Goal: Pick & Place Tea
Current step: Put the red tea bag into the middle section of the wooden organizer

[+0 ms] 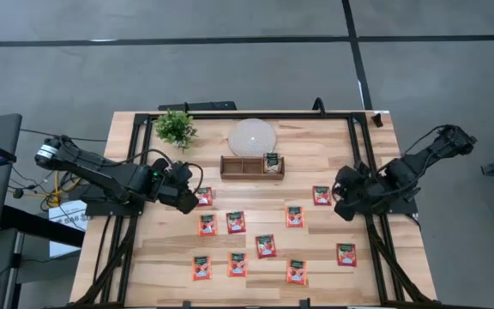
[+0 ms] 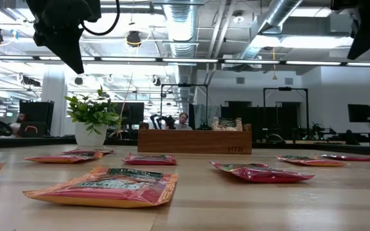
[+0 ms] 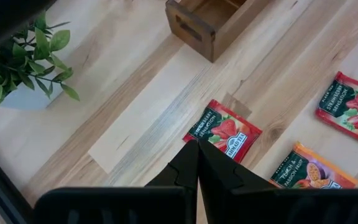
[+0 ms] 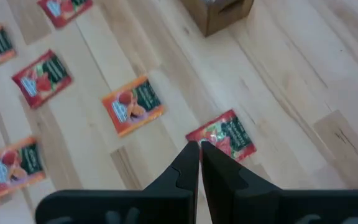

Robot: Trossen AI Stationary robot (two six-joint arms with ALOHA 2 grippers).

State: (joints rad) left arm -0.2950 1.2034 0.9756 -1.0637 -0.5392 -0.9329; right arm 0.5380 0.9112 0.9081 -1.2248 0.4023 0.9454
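Open-plan lab: ceiling ducts (image 2: 191, 25), monitors (image 2: 358, 113), concrete floor (image 1: 230, 69).

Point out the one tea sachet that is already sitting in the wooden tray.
The pale sachet with the dark label, standing in the wooden tray's right-hand compartment. Every other sachet is red-orange and lies flat on the table.

sachets (image 1: 266, 245) scattered, tray (image 1: 251, 167) behind, plant (image 1: 176, 129)

Grey floor (image 1: 230, 77); exposed ceiling ducts (image 2: 281, 19); bright strip lights (image 2: 172, 59)
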